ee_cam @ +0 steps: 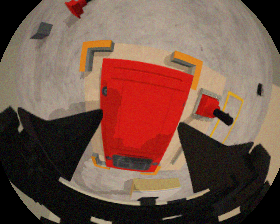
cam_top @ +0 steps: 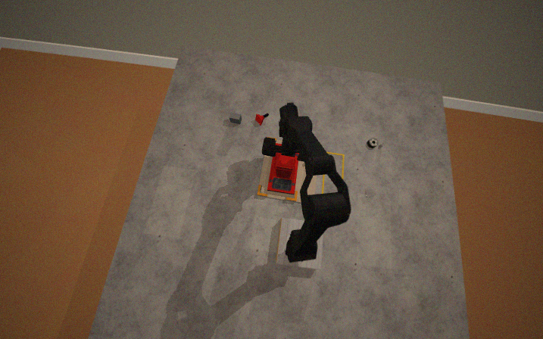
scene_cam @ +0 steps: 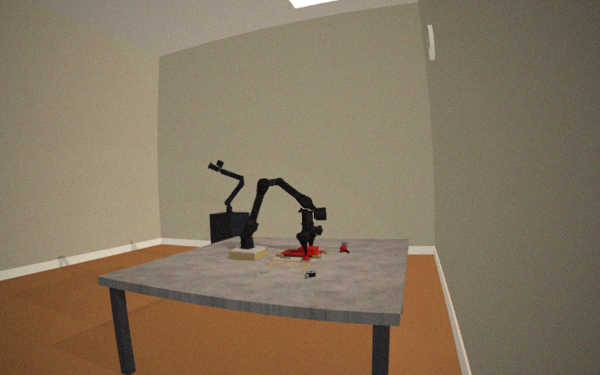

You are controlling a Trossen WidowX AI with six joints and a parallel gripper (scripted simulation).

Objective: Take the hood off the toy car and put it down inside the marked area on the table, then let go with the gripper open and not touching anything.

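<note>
The red toy car [cam_top: 282, 188] [ee_cam: 141, 112] sits on a pale board between orange corner brackets. A broad red top panel faces the wrist camera; I cannot tell exactly where the hood ends and the body begins. My gripper [scene_cam: 308, 249] [ee_cam: 141, 119] is open and empty, pointing down over the car. In the wrist view one fingertip shows at each long side of the red panel; whether they touch it I cannot tell. The arm hides the fingertips in the top view. The marked area, a yellow outline [cam_top: 343, 168] [scene_cam: 289, 266] [ee_cam: 235, 96], lies beside the board.
A red piece with a black handle [ee_cam: 207, 106] stands in a grey square on the board, near the right finger. Another red piece [cam_top: 259, 119] [ee_cam: 76, 8] and a grey block [cam_top: 235, 119] [ee_cam: 42, 31] lie beyond the car. A small round part [cam_top: 372, 142] [scene_cam: 310, 274] lies past the outline.
</note>
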